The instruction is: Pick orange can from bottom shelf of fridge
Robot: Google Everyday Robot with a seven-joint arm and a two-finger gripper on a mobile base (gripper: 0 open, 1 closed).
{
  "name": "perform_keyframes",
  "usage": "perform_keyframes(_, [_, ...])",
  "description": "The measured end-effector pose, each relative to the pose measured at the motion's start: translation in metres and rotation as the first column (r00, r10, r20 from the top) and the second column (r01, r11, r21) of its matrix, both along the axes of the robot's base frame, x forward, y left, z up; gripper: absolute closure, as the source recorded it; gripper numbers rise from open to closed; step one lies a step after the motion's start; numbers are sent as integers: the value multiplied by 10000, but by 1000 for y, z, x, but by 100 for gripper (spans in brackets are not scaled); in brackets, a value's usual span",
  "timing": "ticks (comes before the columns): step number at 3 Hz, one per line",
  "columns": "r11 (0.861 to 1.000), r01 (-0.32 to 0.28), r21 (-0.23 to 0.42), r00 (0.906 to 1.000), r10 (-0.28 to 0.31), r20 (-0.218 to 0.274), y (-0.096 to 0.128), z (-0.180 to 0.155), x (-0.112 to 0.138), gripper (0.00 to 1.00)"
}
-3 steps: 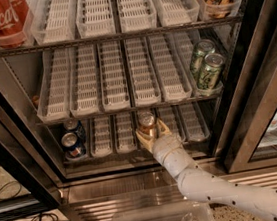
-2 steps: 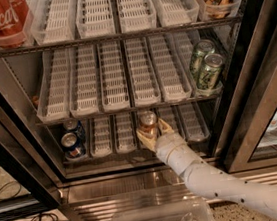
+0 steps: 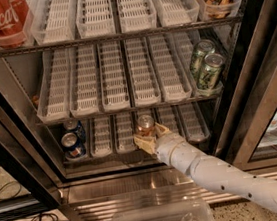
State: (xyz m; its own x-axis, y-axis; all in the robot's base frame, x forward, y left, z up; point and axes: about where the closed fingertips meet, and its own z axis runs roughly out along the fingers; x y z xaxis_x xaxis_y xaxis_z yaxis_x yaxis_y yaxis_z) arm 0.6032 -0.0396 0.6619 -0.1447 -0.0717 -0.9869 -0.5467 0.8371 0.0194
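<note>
Camera view | tool [image 3: 152, 135] at bottom shelf [image 3: 101, 137] | orange can [image 3: 145, 123] touching it | grip: cannot tell

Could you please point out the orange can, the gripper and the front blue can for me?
orange can [image 3: 145, 124]: camera view, upper body.
gripper [image 3: 151, 135]: camera view, its tip, at the orange can's base.
front blue can [image 3: 69, 139]: camera view, silver top.

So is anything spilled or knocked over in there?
No, nothing stands out. The orange can stands upright on the bottom shelf, with the tool right at it. The blue cans and green cans sit in their trays too, and no spill shows.
</note>
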Motion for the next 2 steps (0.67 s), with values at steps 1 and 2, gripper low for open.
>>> perform_keyframes(1, [10000, -29, 6, 10000, 29, -12, 1, 0, -1, 100])
perform_keyframes(2, [9978, -586, 315, 9973, 599, -429, 7, 0, -17, 100])
